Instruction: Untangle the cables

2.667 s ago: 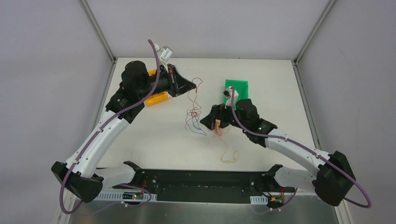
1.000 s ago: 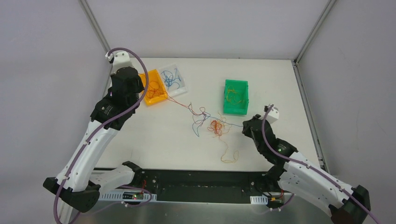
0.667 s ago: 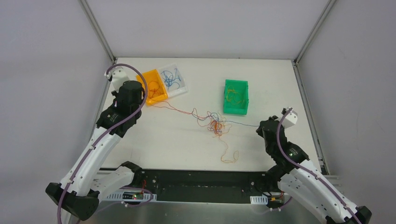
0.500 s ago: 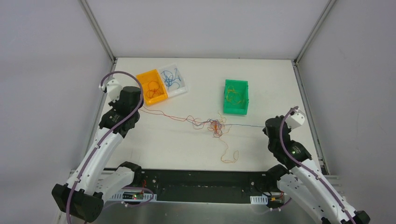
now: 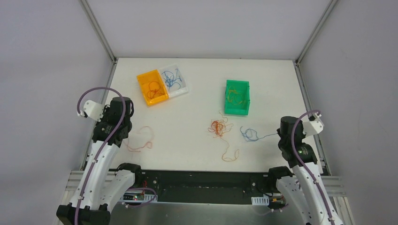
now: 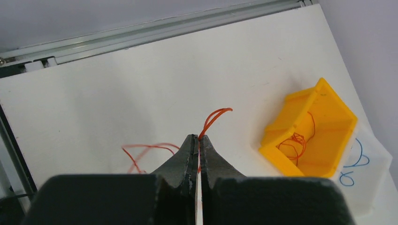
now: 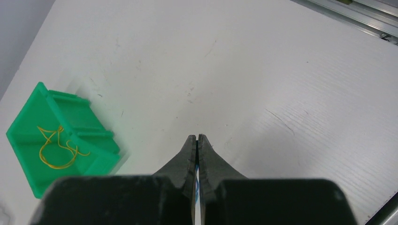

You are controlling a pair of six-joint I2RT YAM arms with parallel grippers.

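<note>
My left gripper (image 6: 198, 139) is shut on a thin red cable (image 6: 215, 117), which curls up out of the tips and loops on the table to the left. From above, that red cable (image 5: 141, 138) lies slack beside the left gripper (image 5: 122, 134). The right gripper (image 7: 197, 138) is shut too, with a strand of blue cable (image 7: 197, 186) showing between its fingers. The blue cable (image 5: 250, 135) trails left from the right gripper (image 5: 281, 136). Between them sits a small orange-red tangle of cables (image 5: 217, 127) with a yellow-orange strand (image 5: 230, 153) running toward me.
An orange bin (image 5: 145, 96) holding red cable and a clear bin (image 5: 185, 87) holding blue cable stand at the back left. A green bin (image 5: 226, 111) with a yellow cable stands at the back right. Metal rails border the table.
Both arms have pulled back and apart toward the near corners. The red and blue cables, stretched taut through the tangle before, have come free of it and now lie slack.
</note>
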